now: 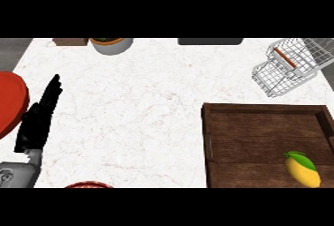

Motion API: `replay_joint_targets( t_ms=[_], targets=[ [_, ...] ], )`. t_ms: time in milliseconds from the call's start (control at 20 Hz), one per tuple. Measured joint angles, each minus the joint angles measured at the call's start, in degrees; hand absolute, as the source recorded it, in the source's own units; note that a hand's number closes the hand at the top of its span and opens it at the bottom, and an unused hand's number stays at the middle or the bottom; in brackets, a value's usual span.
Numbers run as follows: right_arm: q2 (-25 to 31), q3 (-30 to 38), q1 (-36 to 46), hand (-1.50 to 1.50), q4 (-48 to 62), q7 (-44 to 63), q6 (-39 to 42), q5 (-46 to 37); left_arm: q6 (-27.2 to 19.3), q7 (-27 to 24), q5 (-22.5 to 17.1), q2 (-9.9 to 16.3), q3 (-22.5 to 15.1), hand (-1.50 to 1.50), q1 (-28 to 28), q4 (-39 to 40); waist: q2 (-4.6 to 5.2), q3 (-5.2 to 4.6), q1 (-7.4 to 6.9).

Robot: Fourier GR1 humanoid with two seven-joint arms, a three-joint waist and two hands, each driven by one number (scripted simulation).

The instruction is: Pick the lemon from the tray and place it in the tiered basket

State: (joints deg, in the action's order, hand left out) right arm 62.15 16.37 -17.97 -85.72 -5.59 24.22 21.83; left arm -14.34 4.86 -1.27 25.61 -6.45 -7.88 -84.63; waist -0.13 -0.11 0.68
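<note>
lemon (302, 169), a yellow oval fruit with a green leaf at its top end, is lying in the near right corner of the dark brown wooden tray (261, 132), touched by nothing. the white wire tiered basket (287, 66) is standing beyond the tray, well apart from the fruit. the left hand (39, 119) is resting at the left edge, fingers straight and together. the right hand is not showing. the fruit is looking light, firm and smooth-skinned, likely to roll; gripping across its narrow middle seems safest.

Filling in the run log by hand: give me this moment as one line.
lemon: on tray, untouched | tiered basket: no lemon inside | left hand: open, resting at left | right hand: not in view
</note>
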Motion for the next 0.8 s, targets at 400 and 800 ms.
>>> replay_joint_targets(
  t_ms=[400,800],
  targets=[
    [2.04,-3.61,4.60,-1.50,-8.96,15.43,0.95,-2.84,1.36,-1.36,1.07,-1.19,0.73,0.00,0.19,0.91,0.11,0.02,-0.66],
    [-0.82,-10.84,11.83,-1.50,-12.50,31.57,2.32,-4.67,2.09,-1.30,2.63,-2.78,1.36,0.00,-0.09,0.81,0.21,0.07,-1.14]
  ],
)
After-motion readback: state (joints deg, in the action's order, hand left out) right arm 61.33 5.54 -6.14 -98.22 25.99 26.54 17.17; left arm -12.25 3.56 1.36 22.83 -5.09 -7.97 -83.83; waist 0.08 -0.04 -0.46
